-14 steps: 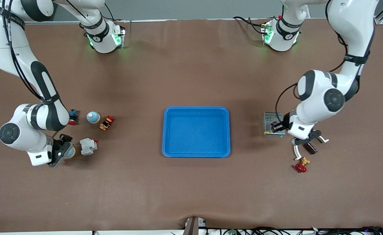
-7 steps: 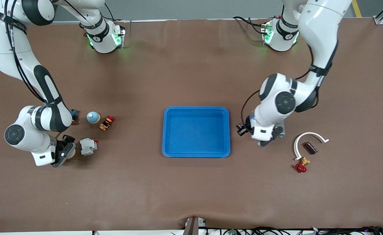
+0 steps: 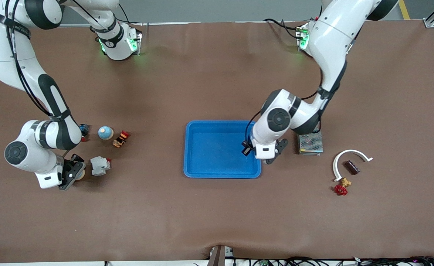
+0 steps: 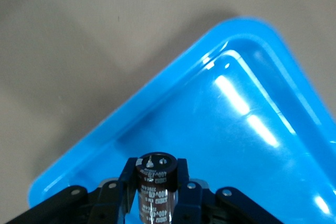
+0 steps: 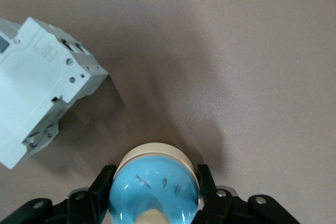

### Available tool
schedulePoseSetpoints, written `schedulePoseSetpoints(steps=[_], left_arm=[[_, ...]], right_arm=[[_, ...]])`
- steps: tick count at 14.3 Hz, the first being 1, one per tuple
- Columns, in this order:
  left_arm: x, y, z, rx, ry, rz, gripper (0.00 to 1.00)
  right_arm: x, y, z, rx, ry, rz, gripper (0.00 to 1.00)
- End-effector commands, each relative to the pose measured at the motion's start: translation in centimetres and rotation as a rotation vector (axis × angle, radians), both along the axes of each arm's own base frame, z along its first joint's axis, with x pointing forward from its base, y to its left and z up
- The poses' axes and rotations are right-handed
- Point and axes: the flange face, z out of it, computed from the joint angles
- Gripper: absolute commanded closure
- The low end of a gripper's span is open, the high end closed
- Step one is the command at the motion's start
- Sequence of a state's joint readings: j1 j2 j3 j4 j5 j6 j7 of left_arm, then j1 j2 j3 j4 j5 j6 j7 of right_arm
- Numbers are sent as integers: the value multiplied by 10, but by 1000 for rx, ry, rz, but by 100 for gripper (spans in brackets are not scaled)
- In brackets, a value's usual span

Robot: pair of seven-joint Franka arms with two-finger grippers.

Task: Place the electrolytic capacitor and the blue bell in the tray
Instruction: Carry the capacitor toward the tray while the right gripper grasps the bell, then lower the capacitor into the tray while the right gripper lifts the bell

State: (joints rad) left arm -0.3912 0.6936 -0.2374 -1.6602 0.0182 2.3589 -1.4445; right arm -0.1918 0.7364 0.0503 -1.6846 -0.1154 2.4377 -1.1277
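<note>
Electrolytic capacitor [image 4: 155, 182]: dark brown cylinder, white print, upright in my left end effector [image 4: 155, 190], clamped between both fingers, over the tray's inside near a corner.

Tray [image 3: 195, 127]: bright blue, rounded corners, raised rim, mid-counter.

Blue bell [image 5: 153, 187]: pale blue dome, cream rim, on the counter, pinched by my right end effector [image 5: 153, 195].

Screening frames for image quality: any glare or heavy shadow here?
Left wrist view: bright glare streaks on the tray floor, capacitor label readable. Right wrist view: soft shadow beside the white module; blue bell evenly lit. Front view: even light.
</note>
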Motion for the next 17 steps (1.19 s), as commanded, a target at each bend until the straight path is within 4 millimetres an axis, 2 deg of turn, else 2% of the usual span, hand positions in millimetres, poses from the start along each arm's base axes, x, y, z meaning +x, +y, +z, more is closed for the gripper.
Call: schedulePoseSetpoints(steps=[1, 3, 4, 5, 6, 7, 8, 10, 11, 13, 14, 17], left_arm=[[0, -11, -9, 42, -10, 30, 100], [-4, -12, -13, 51, 1, 47, 100], [-7, -15, -14, 53, 4, 42, 90], [-8, -15, -15, 56, 6, 41, 64], [-9, -16, -14, 55, 4, 38, 19], [-10, -18, -13, 54, 4, 37, 0], [-8, -18, -10, 53, -2, 35, 0], [-3, -12, 0, 65, -16, 31, 0], [1, -7, 12, 77, -23, 24, 0], [19, 18, 31, 102, -48, 33, 0], [28, 31, 45, 110, -66, 29, 0], [46, 67, 67, 128, -69, -18, 0]], right_arm=[[2, -2, 2, 14, -1, -3, 61], [3, 1, 6, 19, 15, -4, 61], [9, 4, 16, 24, 27, -8, 60], [16, 5, 29, 42, 46, -27, 60], [24, 7, 45, 57, 63, -44, 60], [31, 14, 57, 65, 79, -50, 60], [36, 20, 70, 61, 82, -71, 60], [41, 48, 102, 38, 113, -141, 60], [40, 63, 116, 27, 136, -179, 60], [39, 92, 140, 9, 163, -254, 60], [37, 113, 153, -1, 169, -296, 60], [26, 184, 175, -33, 163, -492, 60]])
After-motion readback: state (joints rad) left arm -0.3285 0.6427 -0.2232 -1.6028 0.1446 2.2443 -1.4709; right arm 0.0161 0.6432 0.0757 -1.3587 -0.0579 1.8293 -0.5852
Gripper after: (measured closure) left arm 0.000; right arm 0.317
